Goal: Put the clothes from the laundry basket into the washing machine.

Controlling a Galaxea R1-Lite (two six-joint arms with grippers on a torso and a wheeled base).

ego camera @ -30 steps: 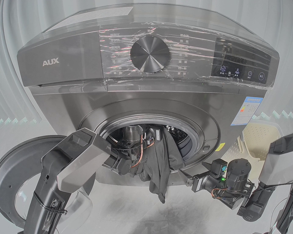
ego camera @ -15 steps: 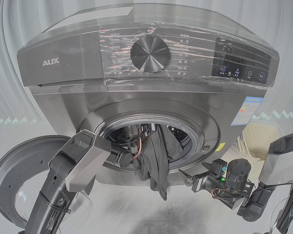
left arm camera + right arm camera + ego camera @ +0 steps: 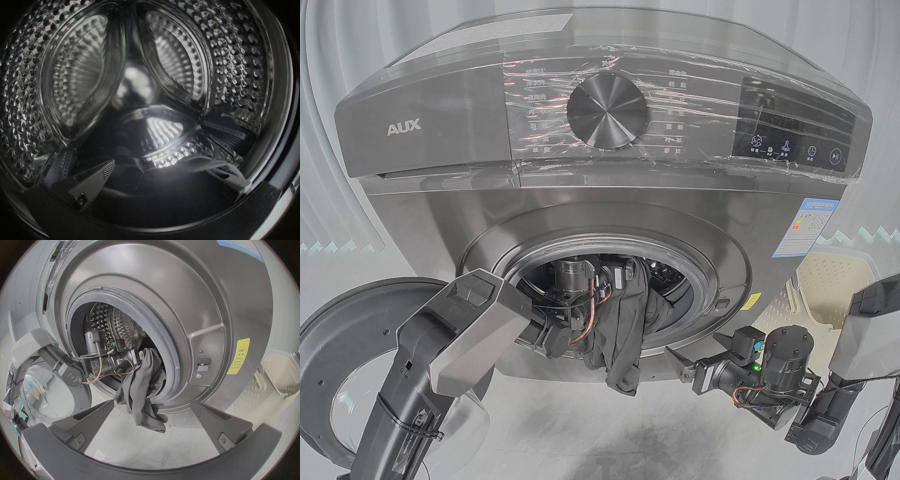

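A dark grey garment (image 3: 622,331) hangs out of the washing machine (image 3: 425,206) over the lower rim of its round opening. Part of it lies inside the drum (image 3: 237,62). My left gripper (image 3: 625,275) is inside the opening and open. One finger (image 3: 93,181) shows bare, and the garment (image 3: 193,178) lies draped over the other. From the right wrist view the left gripper (image 3: 140,355) meets the top of the garment (image 3: 140,390). My right gripper (image 3: 678,367) stands open with nothing between its fingers, low and to the right of the opening.
The washer door (image 3: 337,350) is swung open at the left, close to my left arm. A cream perforated laundry basket (image 3: 831,287) stands to the right of the machine, behind my right arm. Pale floor (image 3: 569,431) lies in front.
The garment's hanging end has risen and shortened as more of it went into the drum. The left gripper shifted slightly inside the opening. The right arm has not moved.
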